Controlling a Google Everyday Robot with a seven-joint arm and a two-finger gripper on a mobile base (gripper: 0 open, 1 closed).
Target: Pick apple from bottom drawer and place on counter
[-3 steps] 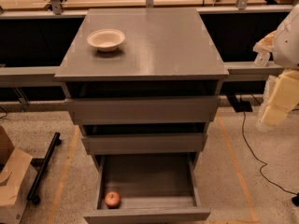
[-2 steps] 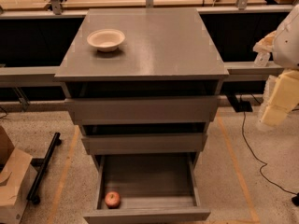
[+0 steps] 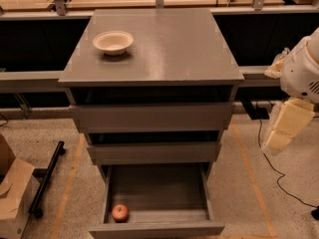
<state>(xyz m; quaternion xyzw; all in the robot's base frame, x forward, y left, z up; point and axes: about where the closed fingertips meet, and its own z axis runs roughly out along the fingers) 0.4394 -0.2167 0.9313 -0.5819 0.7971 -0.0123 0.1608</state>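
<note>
Apple (image 3: 119,212): sits in the front-left corner of the open bottom drawer (image 3: 159,188), close to the left wall and the front panel. Judged light, rigid, smooth-skinned and round, so liable to roll or slip; best taken from above across its widest part with a moderate squeeze to avoid bruising, and clearance is tight on the wall side. Bench (image 3: 169,44) carries a white bowl (image 3: 113,42) at back left, with bare surface to its right for the set-down; hand (image 3: 285,128) hangs at far right, well apart from the drawer and not on the apple, fully open.
</note>
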